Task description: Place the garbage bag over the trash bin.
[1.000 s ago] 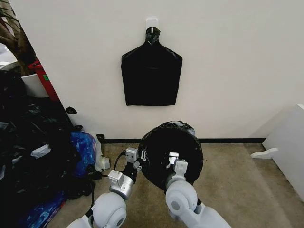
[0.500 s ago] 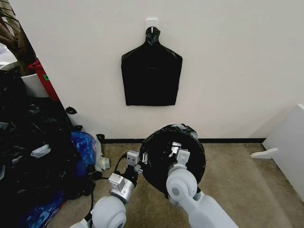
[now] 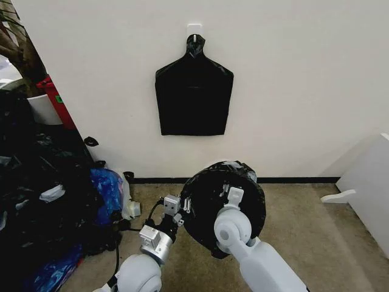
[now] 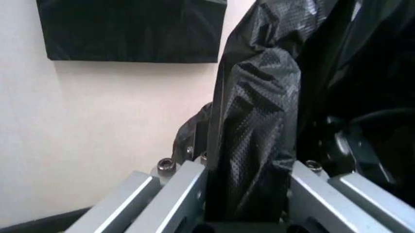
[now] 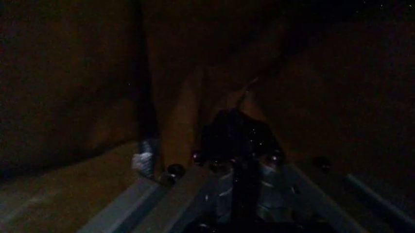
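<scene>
The glossy black garbage bag [image 3: 203, 210] is pulled over a round form low by the wall, its wide dark mouth facing me. The trash bin is hidden under the plastic; none of its white surface shows. My left gripper [image 3: 182, 204] is at the mouth's left rim. The left wrist view shows a crinkled fold of the garbage bag [image 4: 259, 121] pinched in the left gripper [image 4: 250, 174]. My right gripper [image 3: 231, 193] reaches inside the mouth. In the dark right wrist view, the right gripper [image 5: 236, 145] is closed on a bunched bit of black plastic.
A flat black bag pack [image 3: 193, 97] hangs from a hook on the wall above. A heap of black and blue bags [image 3: 55, 194] fills the left side. White furniture [image 3: 371, 188] stands at the right. Bare carpet [image 3: 304, 231] lies between it and the bag.
My right arm has pushed forward, deeper into the bag's mouth. The mouth has shifted a little down and to the right. The left gripper followed slightly, keeping its hold.
</scene>
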